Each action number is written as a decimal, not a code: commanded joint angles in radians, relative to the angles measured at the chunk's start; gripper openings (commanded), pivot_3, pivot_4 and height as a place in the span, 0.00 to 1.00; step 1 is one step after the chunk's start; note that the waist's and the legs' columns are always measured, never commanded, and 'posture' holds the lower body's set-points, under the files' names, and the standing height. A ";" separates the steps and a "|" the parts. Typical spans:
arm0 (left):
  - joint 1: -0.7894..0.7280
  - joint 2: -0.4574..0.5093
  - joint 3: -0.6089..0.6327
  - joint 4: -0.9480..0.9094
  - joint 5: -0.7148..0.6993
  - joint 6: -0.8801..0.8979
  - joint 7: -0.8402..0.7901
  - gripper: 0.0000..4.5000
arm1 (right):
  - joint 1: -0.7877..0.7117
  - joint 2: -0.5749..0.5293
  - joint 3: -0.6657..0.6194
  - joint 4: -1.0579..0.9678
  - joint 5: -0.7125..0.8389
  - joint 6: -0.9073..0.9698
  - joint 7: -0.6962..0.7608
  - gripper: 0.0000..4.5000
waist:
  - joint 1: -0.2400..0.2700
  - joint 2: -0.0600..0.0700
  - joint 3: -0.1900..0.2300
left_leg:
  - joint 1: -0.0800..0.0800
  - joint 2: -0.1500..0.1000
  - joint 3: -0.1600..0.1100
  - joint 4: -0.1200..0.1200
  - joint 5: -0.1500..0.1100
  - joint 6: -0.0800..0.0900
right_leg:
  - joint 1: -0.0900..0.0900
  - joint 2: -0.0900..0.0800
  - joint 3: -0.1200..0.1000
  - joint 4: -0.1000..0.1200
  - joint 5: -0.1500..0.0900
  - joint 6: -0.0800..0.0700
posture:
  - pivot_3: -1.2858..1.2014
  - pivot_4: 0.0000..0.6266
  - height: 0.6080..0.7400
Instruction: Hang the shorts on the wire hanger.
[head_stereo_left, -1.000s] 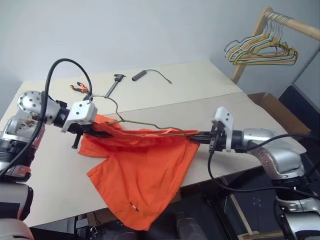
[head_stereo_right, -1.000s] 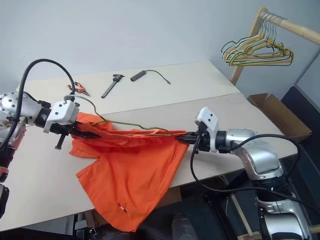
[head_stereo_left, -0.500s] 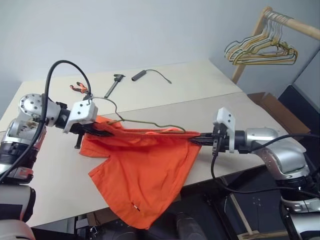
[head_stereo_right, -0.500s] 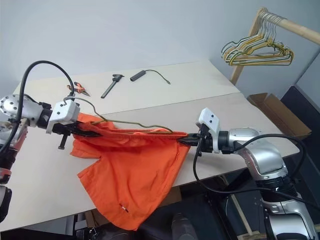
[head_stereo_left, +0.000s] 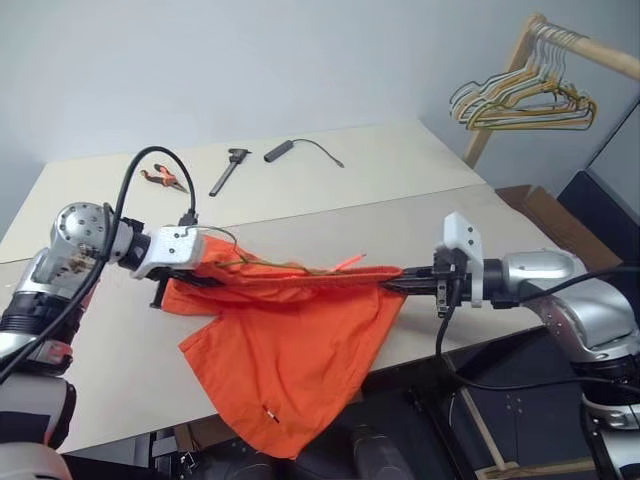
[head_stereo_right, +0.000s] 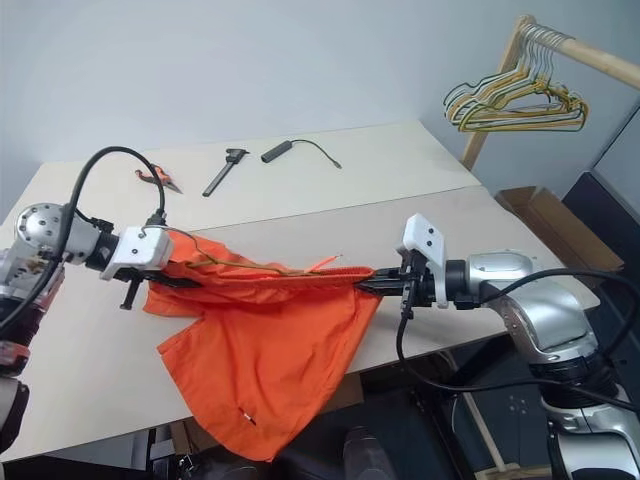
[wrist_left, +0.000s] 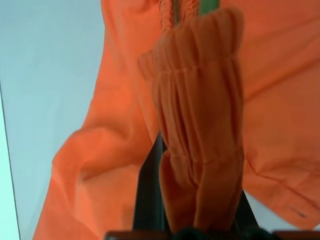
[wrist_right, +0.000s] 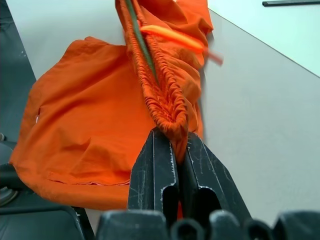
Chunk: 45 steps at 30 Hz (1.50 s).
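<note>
Both grippers are clamped on the shorts (head_stereo_left: 290, 340), left gripper (head_stereo_left: 205, 272) and right gripper (head_stereo_left: 392, 284) stretching the waistband above the table's (head_stereo_left: 420, 170) near edge. The hanger (head_stereo_left: 245, 262) has sunk into the waistband since a second ago; threading is nearly complete.

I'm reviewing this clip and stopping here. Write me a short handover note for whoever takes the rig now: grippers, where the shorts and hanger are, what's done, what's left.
Left gripper: shut on the waistband at one end of the shorts.
Right gripper: shut on the waistband's other end, pulling it taut above the table.
The wire hanger lies along the stretched waistband, partly hidden in the fabric; the right wrist view shows green wire inside the gathered band. One leg drapes over the table's front edge.
Done: shorts gripped at both ends with the hanger at the waistband.
Left: seat the shorts on the hanger; I cannot tell how far it is threaded.
</note>
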 joint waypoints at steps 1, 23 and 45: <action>-0.008 0.023 -0.004 0.078 0.085 -0.008 -0.012 0.00 | -0.045 -0.040 -0.106 -0.034 0.021 0.027 -0.032 0.01 | -0.001 0.000 0.000 | 0.000 0.000 0.000 0.000 0.000 0.000 | 0.000 0.000 0.000 0.000 0.000 0.000 | 0.43 0.04 1.00; -0.183 -0.182 0.004 0.200 0.137 -0.043 -0.029 0.00 | -0.129 -0.020 -0.029 -0.170 -0.023 0.197 -0.166 0.91 | -0.031 0.000 -0.001 | -0.002 -0.002 -0.001 0.001 0.000 0.000 | -0.001 -0.002 -0.001 0.001 0.000 0.000 | 0.42 0.01 1.00; -0.279 -0.285 0.032 0.262 0.121 -0.048 0.011 0.00 | -0.526 0.113 0.476 0.153 -0.327 0.264 -0.035 0.91 | -0.088 0.000 -0.002 | -0.002 -0.003 -0.002 0.002 0.000 0.000 | -0.002 -0.004 -0.001 0.008 0.000 0.001 | 0.41 0.01 1.00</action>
